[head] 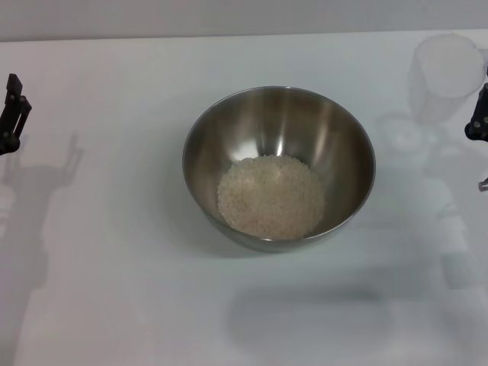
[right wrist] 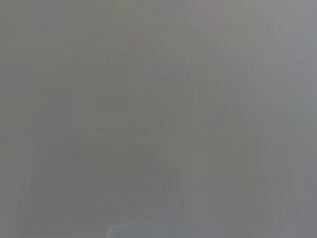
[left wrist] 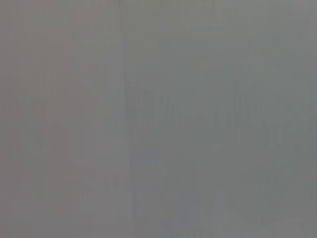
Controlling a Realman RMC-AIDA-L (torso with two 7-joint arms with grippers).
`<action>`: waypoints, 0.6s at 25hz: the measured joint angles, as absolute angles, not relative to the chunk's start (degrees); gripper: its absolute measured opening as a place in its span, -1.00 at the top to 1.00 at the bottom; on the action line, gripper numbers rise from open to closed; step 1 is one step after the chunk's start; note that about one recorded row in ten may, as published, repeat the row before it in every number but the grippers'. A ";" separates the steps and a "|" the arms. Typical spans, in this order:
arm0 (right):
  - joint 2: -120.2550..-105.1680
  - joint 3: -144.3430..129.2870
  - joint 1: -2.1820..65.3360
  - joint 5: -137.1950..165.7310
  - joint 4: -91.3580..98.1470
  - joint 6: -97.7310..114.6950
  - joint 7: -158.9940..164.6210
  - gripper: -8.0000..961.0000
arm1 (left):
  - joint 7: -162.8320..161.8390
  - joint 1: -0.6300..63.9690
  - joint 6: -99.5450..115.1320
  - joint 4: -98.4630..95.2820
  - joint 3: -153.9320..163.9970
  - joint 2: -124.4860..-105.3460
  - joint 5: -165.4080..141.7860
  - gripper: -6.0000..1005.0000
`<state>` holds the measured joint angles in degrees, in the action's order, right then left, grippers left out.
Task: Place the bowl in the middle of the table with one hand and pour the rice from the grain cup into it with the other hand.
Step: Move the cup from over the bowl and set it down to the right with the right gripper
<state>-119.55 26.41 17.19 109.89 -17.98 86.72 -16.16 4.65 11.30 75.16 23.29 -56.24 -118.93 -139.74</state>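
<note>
Right claw (head: 479,122): sits at the far right edge, only a dark sliver of it showing. It's gripping the cup, but honestly can't tell if it's wide or narrow.
Left claw (head: 13,114): parked way over at the left edge, well apart from everything. Fingers are open, and nothing is near it.
Cup (head: 446,72): just beside the right claw, up and a touch toward the centre from it, held up off the table. Looks empty to me, though it's clear plastic on white so that's a judgement. The claw hasn't let go of it yet.
Bowl (head: 279,166): well left of the right claw, about midway between the two claws, so pretty much mid-table.
Rice (head: 271,196): heaped in the bottom of the bowl, leaning toward the near wall. No stray grains visible on the table (head: 114,290) that I can spot.
Progress: I'd call it basically done. Bowl is placed, rice is in it, cup is still in the air. What's left is setting the cup down and letting go.
In the way: nothing really; around the bowl it's just the arms' shadows.
Wrist cams: both are plain grey blur, no help at all.
</note>
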 joint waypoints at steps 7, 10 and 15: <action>-119.52 28.49 18.50 105.88 -16.01 78.40 -13.45 0.97 | 4.65 11.43 74.87 23.02 -56.01 -119.03 -139.78 -0.64; -119.57 27.73 19.36 105.99 -14.81 76.50 -11.11 0.97 | 4.65 11.43 74.82 23.17 -55.82 -119.00 -139.77 -0.64; -119.64 25.85 20.68 106.14 -14.68 73.02 -10.88 0.97 | 4.65 11.43 74.71 23.23 -55.53 -119.06 -139.77 -0.64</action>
<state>-119.64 25.85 20.68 106.14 -14.68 73.02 -10.88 4.66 11.43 74.71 23.23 -55.53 -119.06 -139.77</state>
